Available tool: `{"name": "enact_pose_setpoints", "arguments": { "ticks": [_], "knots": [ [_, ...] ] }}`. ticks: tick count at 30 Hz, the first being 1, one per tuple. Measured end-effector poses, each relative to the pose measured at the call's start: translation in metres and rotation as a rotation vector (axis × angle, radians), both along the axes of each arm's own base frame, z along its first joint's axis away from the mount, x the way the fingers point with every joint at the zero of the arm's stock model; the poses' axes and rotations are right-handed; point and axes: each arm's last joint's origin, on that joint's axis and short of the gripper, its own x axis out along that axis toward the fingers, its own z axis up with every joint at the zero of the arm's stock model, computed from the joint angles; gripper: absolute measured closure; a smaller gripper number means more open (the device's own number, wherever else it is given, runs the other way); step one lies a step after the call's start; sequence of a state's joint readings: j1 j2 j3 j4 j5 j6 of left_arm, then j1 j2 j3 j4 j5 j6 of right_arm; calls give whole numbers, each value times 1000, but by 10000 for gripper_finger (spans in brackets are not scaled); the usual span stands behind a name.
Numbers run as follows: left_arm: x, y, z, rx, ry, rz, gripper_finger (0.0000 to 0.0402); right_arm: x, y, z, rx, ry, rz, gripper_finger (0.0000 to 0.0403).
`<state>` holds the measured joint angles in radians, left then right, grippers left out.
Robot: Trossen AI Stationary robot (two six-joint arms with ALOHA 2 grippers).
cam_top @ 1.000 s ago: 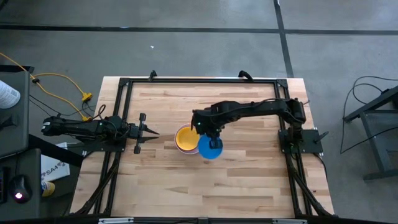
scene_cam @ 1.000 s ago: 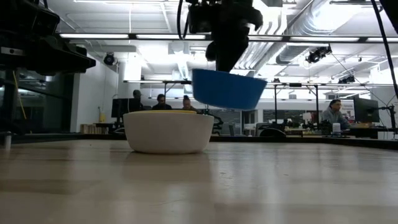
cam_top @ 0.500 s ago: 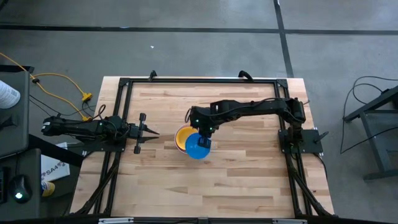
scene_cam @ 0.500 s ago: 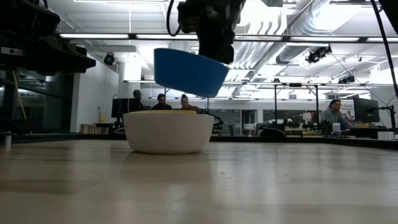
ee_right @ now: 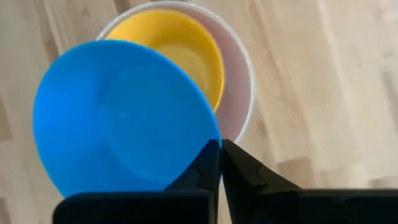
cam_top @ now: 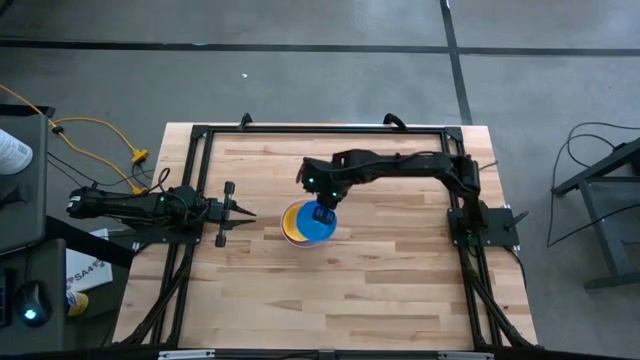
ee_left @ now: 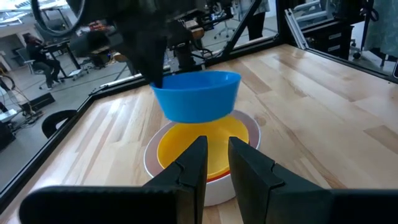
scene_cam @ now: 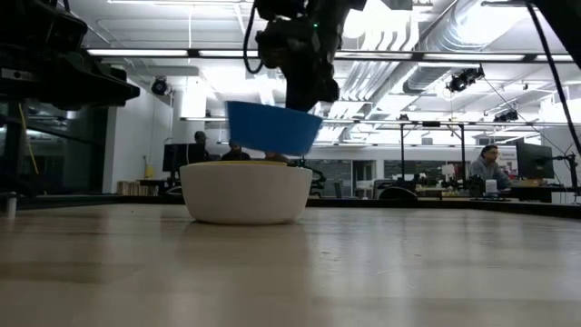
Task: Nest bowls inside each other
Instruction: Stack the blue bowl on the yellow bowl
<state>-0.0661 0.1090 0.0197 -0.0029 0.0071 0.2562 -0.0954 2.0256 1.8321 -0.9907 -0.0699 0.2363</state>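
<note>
- One blue bowl (cam_top: 313,224) hung just above the nested stack near the middle of the tabletop (cam_top: 400,290), tilted a little, its rim pinched by the right claw (ee_right: 219,163), whose fingers were closed tight on the thin wall.
- Below the blue bowl sat the white bowl (scene_cam: 246,193), with the yellow bowl (ee_left: 202,146) inside it and a thin red-pink rim (ee_left: 214,178) showing between the two.
- Judging by looks, the blue bowl was light, stiff plastic with a smooth, likely slippery surface; a rim pinch seemed the only workable hold, and it could let the bowl swing or slip.
- Left of the stack, well apart from it, the left claw (ee_left: 216,163) waited low over the tabletop, holding nothing, with a narrow gap between its fingers.
- The purple bowl could not be seen; it may have lain hidden under the yellow one.
- From table height the white wall hid all but the yellow rim inside the stack, so how deep the bowls sat was unclear.
</note>
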Motion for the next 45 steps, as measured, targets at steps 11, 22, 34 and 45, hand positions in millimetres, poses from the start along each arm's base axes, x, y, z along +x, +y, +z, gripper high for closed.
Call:
{"name": "enact_pose_setpoints", "arguments": {
  "ticks": [11, 22, 34, 45],
  "knots": [
    [0, 0, 0, 1, 5, 1, 336, 18, -2, 16, -57, 50, 92, 400],
    [0, 0, 0, 1, 4, 1, 336, 23, -8, 18, 111, -27, -26, 400],
    [0, 0, 0, 0, 4, -2, 336, 36, -13, -3, 181, -21, -101, 400],
    [0, 0, 0, 0, 5, -2, 336, 40, -20, -15, 171, 1, -110, 400]
  ]
}}
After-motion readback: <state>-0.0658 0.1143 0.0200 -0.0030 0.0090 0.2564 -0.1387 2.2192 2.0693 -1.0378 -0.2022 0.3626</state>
